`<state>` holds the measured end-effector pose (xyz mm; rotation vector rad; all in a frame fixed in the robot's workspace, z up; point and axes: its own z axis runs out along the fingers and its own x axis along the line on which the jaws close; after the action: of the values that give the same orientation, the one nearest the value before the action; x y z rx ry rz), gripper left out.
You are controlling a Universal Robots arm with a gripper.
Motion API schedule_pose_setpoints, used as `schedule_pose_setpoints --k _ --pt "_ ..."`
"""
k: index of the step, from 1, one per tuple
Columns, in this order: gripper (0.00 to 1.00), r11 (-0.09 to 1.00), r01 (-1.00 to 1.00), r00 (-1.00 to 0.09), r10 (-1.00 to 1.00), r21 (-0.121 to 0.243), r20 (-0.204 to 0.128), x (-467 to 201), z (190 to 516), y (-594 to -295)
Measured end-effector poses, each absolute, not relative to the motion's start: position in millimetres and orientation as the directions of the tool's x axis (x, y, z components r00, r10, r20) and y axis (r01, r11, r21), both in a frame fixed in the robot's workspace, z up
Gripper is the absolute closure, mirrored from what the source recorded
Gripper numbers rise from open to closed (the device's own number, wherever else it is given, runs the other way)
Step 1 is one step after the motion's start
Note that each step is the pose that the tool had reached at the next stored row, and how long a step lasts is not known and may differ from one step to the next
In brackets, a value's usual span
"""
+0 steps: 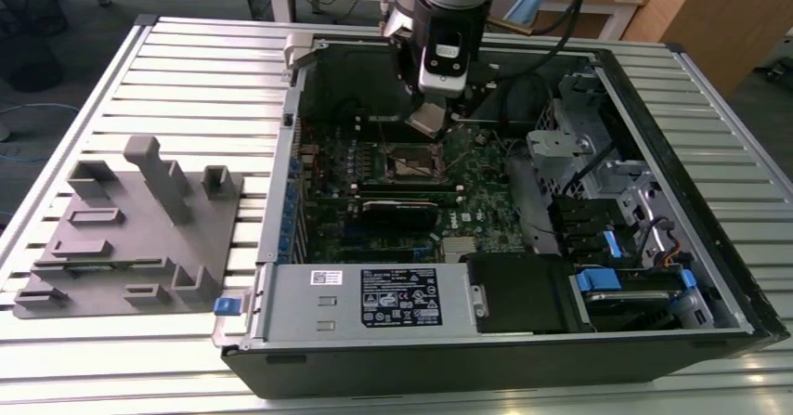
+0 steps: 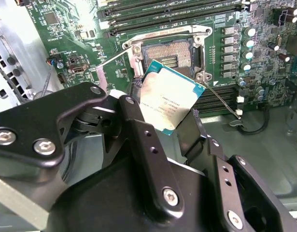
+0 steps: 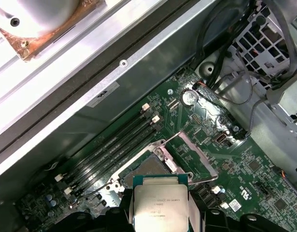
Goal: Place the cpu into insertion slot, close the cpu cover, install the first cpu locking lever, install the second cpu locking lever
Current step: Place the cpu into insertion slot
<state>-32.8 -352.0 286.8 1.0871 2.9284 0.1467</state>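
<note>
Here: hand (image 2: 165, 118) pinches cpu (image 2: 170, 99) tilted over insertion slot (image 2: 175, 54); first wrist view shows cpu cover (image 3: 201, 157) open.

Silver-faced cpu (image 2: 170, 99) tilted, held just above bare insertion slot (image 2: 175, 53), cpu cover (image 3: 199, 155) flipped open

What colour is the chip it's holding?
The cpu is silver, edged teal; the second wrist view shows it best.

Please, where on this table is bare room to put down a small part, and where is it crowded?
Free: the table between the grey fixture and its far edge, on the exterior view's left of the computer case; also the near-edge strip. Crowded: inside the case, where the gripper holds the cpu above the insertion slot.
</note>
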Motion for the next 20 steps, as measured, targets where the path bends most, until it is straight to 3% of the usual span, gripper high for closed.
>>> schedule_pose_setpoints --k 15,20 --pt "0.46 0.751 0.653 -0.756 0.655 0.093 0.019 -32.9 282.0 -352.0" --pt "0.46 0.7 0.708 -0.704 0.709 0.093 0.019 -32.9 278.4 -352.0"
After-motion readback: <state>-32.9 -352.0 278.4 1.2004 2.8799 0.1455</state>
